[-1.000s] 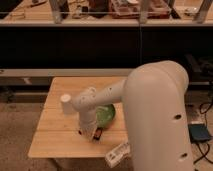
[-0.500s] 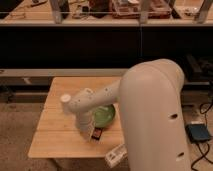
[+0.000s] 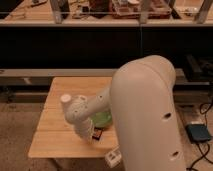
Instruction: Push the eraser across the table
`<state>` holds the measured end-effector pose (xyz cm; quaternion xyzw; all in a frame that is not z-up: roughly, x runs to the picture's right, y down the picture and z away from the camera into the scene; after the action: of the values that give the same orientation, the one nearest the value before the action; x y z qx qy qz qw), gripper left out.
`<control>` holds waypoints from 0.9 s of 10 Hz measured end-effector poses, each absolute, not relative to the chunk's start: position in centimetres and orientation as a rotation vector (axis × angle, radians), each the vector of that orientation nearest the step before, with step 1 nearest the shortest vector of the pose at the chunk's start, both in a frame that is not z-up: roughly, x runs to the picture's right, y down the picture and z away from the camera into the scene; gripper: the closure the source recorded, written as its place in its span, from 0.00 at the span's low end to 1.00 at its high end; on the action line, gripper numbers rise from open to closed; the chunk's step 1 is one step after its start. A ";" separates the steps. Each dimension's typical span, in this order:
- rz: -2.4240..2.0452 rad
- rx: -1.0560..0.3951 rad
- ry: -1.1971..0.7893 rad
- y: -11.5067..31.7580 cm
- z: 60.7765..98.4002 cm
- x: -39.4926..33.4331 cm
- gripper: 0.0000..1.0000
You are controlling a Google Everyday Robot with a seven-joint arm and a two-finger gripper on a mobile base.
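The eraser (image 3: 98, 134), a small black block with an orange strip, lies on the light wooden table (image 3: 55, 142) near its front middle. My white arm reaches from the right over the table and bends down toward it. The gripper (image 3: 89, 131) sits at the arm's lower end, right beside the eraser's left side, mostly hidden by the wrist. I cannot tell whether it touches the eraser.
A green bowl-like item (image 3: 103, 119) sits just behind the eraser, partly covered by the arm. A white cup (image 3: 65, 99) stands at the left of the arm. A pale white block (image 3: 113, 158) lies at the table's front edge. Dark shelving stands behind the table.
The arm has moved only a little, covering about as much of the green item as before. The eraser stays in about the same spot.
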<state>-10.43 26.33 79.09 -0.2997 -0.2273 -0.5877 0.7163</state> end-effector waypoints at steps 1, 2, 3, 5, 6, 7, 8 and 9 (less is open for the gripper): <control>-1.282 -0.669 -0.519 26.4 79.7 -9.9 1.00; -1.260 -0.677 -0.535 26.4 80.2 -9.2 1.00; -1.253 -0.680 -0.543 26.4 80.4 -9.2 1.00; -1.229 -0.672 -0.546 25.7 81.0 -8.7 1.00; -1.220 -0.661 -0.539 25.1 81.0 -8.3 1.00; -1.212 -0.649 -0.531 24.2 80.9 -7.9 1.00; -1.199 -0.640 -0.525 23.0 81.1 -7.2 1.00; -1.186 -0.634 -0.522 22.4 81.5 -6.7 1.00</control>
<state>-6.75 22.36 81.48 -0.2904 -0.2391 -0.5429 0.7508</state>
